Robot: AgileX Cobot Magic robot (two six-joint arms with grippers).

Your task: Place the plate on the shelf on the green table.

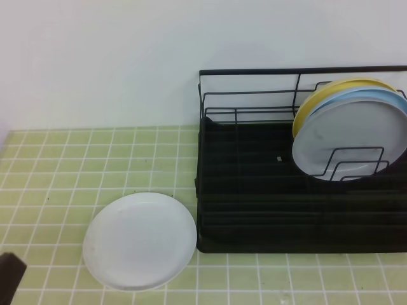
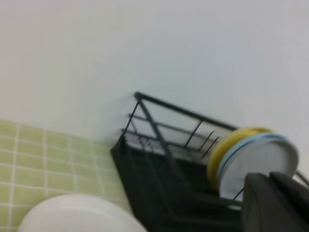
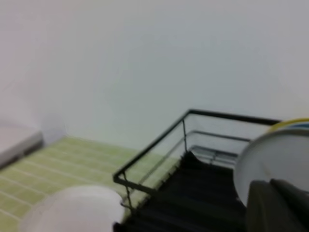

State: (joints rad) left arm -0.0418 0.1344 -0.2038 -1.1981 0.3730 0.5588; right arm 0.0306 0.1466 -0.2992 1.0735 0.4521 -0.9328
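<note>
Spreading across the scene, the pale yellow-green tiled table (image 1: 63, 159) carries everything. At about three o'clock on it stands the black wire shelf (image 1: 254, 190) with its solid tray base; a yellow plate (image 1: 331, 89), a pale-blue plate (image 1: 381, 95) and a duller grey-white plate (image 1: 350, 136) lean upright at its right end. The glossy round white plate (image 1: 140, 241) lies flat at seven o'clock, just beside the shelf's left edge. Both the left gripper (image 2: 275, 203) and the right gripper (image 3: 277, 205) have their jaws pressed together, holding nothing.

Four plates: one white plate (image 1: 140, 241), three racked; one shelf (image 1: 267, 190).
</note>
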